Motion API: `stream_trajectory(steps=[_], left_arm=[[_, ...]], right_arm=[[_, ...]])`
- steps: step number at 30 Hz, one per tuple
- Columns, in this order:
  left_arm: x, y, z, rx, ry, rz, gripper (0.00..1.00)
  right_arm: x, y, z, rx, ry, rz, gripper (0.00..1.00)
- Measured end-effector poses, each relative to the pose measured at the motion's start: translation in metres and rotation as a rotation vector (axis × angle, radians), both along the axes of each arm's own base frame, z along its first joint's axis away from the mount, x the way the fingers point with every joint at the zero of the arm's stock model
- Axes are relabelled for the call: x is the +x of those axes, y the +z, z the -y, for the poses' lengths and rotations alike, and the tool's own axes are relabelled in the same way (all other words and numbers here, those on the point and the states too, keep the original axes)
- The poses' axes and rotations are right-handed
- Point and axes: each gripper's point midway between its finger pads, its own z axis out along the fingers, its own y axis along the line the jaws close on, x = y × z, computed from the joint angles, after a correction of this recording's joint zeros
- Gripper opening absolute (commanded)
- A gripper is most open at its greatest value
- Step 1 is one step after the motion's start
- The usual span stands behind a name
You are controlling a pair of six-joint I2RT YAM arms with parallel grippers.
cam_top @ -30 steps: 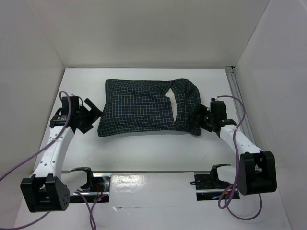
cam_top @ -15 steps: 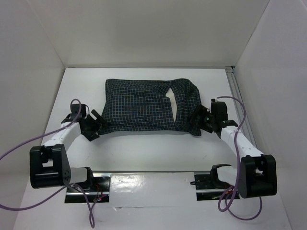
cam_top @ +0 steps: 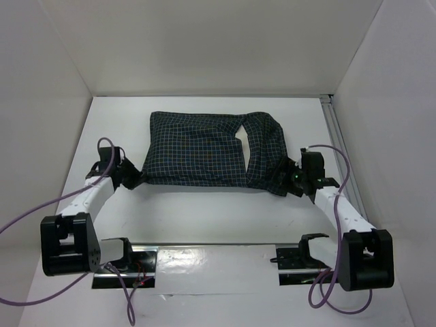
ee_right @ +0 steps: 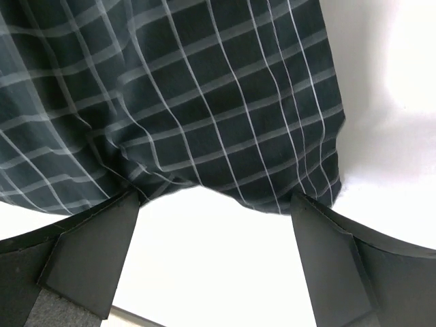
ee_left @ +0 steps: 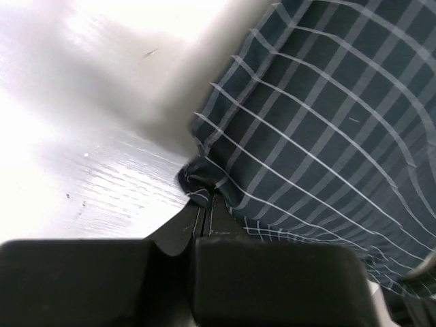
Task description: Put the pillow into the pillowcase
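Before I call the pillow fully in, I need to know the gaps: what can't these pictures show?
- Top view: the pillow shows only as a cream sliver; the pillowcase covers the rest.
- Left wrist: the left gripper hides how much cloth it pinches.
- Right wrist: the open right gripper sees only checked cloth; the opening lies outside the frame.

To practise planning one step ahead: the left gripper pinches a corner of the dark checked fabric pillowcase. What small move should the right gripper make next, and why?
Probably close the right gripper: its open fingers frame the near right edge of the dark checked fabric pillowcase, while the left gripper is shut on the opposite near corner.
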Motion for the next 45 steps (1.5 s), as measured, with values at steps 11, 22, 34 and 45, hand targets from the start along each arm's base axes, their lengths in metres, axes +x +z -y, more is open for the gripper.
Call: stream_trajectory(steps=[11,22,34,45], left_arm=[[-0.001,0.024,0.002,0.014,-0.007,0.073,0.0],[0.021,0.047,-0.017,0.061,0.052,0.083,0.0],[0.041,0.046,-0.037,0.072,0.102,0.05,0.0],[0.066,0.102,-0.024,0.002,0.031,0.142,0.0]], right_arm=[[-0.023,-0.025,0.01,-0.034,-0.044,-0.057,0.96],[-0.019,-0.035,0.008,-0.038,0.0,-0.046,0.88],[-0.004,-0.041,-0.013,0.014,0.102,0.039,0.43],[0.022,0.026,-0.008,-0.037,0.033,0.126,0.0]])
